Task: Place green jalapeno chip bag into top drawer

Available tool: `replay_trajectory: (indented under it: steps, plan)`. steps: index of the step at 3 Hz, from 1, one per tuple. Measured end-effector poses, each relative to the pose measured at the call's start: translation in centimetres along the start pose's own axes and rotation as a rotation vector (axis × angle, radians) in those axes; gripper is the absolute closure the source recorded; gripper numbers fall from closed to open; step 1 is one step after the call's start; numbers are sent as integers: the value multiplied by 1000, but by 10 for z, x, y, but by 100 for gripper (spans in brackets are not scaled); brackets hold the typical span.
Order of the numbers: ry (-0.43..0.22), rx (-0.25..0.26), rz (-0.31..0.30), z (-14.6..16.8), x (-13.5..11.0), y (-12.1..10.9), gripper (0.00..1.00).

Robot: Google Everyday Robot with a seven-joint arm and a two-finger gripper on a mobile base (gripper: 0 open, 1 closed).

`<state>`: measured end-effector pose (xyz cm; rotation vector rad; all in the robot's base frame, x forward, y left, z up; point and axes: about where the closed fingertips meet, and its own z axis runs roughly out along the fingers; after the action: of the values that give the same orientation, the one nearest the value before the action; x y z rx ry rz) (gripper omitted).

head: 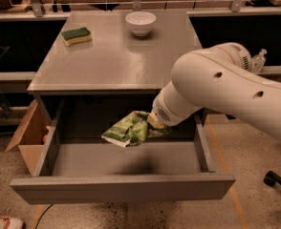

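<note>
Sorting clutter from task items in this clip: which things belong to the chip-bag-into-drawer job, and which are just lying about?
Job in hand:
- crinkly light-green chip bag, held in the air over the drawer
- wide open grey top drawer
- gripper, at the arm's end above the drawer, clamped on the bag

Lying about:
- green-and-yellow sponge and white bowl on the grey table
- brown cardboard box beside the drawer

On the grey surface point(112, 63) a green-and-yellow sponge point(76, 36) lies near the back left corner, well apart from a white bowl point(140, 23) at the back, about centre. An open cardboard box point(27, 140) stands on the speckled floor point(255, 209) just left of the surface. A small clear bottle point(258, 61) stands far right. The claw point(152, 124) hangs below the surface's front edge.
</note>
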<state>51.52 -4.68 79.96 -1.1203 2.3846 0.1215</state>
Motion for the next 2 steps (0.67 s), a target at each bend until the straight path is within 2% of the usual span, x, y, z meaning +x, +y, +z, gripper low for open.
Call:
replay_trajectory:
  steps: [1, 2]
  plan:
    - [15, -3, 16, 24, 5, -3, 100]
    - [-13, -10, 52, 58, 8, -6, 100]
